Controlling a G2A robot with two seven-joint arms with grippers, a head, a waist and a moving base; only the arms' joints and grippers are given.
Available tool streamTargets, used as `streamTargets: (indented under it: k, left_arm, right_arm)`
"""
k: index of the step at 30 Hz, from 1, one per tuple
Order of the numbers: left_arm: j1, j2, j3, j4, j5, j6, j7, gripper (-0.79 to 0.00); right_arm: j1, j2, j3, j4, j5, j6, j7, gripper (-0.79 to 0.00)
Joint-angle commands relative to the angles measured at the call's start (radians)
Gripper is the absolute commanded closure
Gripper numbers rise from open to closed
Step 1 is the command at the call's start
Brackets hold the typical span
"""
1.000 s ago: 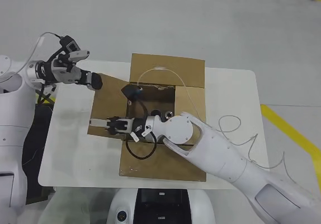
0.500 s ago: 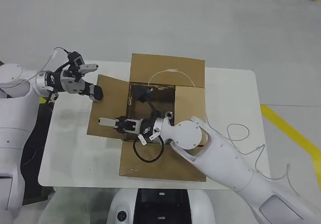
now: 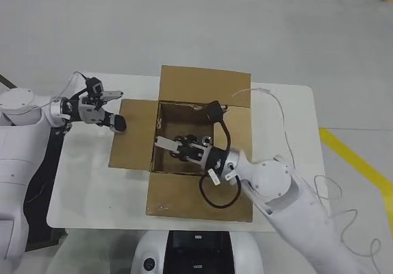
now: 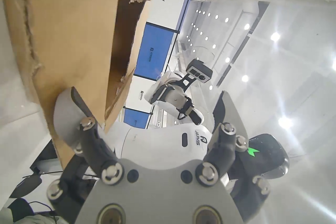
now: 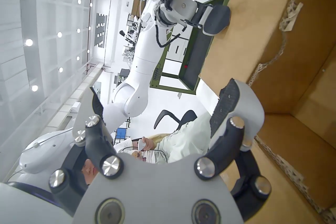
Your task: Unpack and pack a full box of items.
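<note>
An open cardboard box (image 3: 183, 195) sits mid-table with its flaps spread flat. My left gripper (image 3: 119, 122) is at the outer edge of the box's left flap (image 3: 133, 144). It is open (image 4: 149, 109), and one finger (image 4: 76, 101) rests against the flap (image 4: 65, 25). My right gripper (image 3: 163, 142) hovers open over the left part of the box's opening, with nothing between its fingers (image 5: 160, 101). The box wall and flap (image 5: 288, 25) lie beside it, and the left gripper (image 5: 215, 19) touches the flap's far edge. Dark items inside the box (image 3: 191, 137) are mostly hidden by the right arm.
The white table (image 3: 87, 185) has bare room to the left of the box and along its right side (image 3: 285, 137). A thin white cable (image 3: 289, 147) loops from the right arm over the table's right part.
My right gripper has drawn back from over the left flap to above the box's opening. My left gripper has moved in and down to the left flap's edge.
</note>
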Motion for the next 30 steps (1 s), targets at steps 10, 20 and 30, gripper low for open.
streamTargets:
  k: [10, 20, 30]
  left_arm:
    - [-0.057, -0.029, 0.082, 0.115, 0.003, -0.022, 0.001, -0.785]
    - [-0.08, -0.021, 0.055, 0.101, -0.029, -0.052, 0.0, -0.785]
    - [-0.058, 0.007, 0.014, -0.078, -0.077, -0.023, 0.0, -0.785]
  right_arm:
    - [-0.107, 0.026, 0.099, -0.06, 0.009, -0.015, 0.036, -0.785]
    - [-0.129, 0.034, 0.108, -0.084, 0.001, -0.014, 0.067, -0.785]
    - [-0.177, 0.054, 0.155, -0.146, -0.016, 0.016, 0.149, -0.785]
